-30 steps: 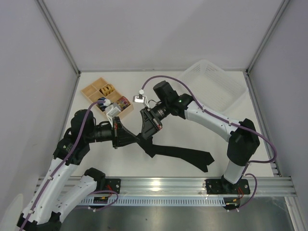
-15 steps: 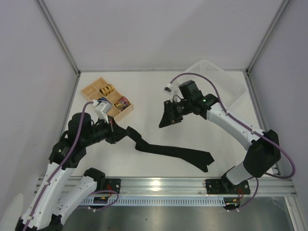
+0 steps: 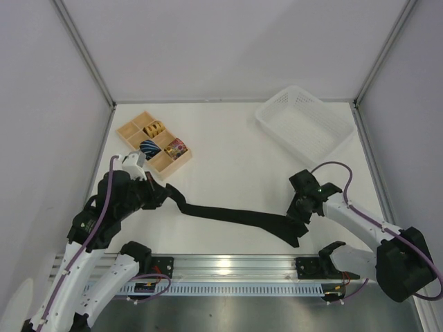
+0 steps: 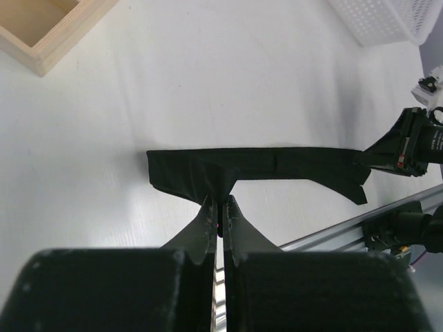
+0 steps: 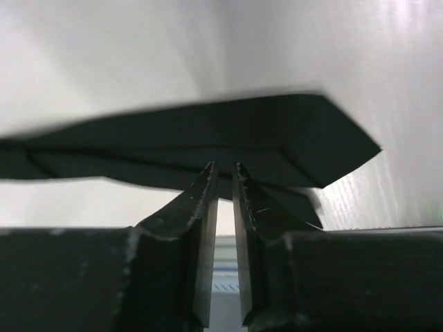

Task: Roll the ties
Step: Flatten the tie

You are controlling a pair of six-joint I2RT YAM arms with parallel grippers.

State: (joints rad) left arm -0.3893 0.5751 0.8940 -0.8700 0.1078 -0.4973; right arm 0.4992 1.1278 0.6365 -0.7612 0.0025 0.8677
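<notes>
One black tie lies stretched along the near part of the table, narrow end at the left and wide pointed end at the right. My left gripper is shut on the narrow end; in the left wrist view the jaws pinch the fabric edge and the tie runs off to the right. My right gripper is at the wide end. In the right wrist view its tips are closed to a narrow slit on the edge of the tie.
A wooden compartment box holding rolled coloured ties stands at the back left, and its corner shows in the left wrist view. A white basket sits at the back right. The metal rail runs along the near edge.
My right gripper let go of the tie near its narrow end, swung away, and came down at the wide end. My left arm drew back left, and the tie went from bunched and folded to stretched out.
</notes>
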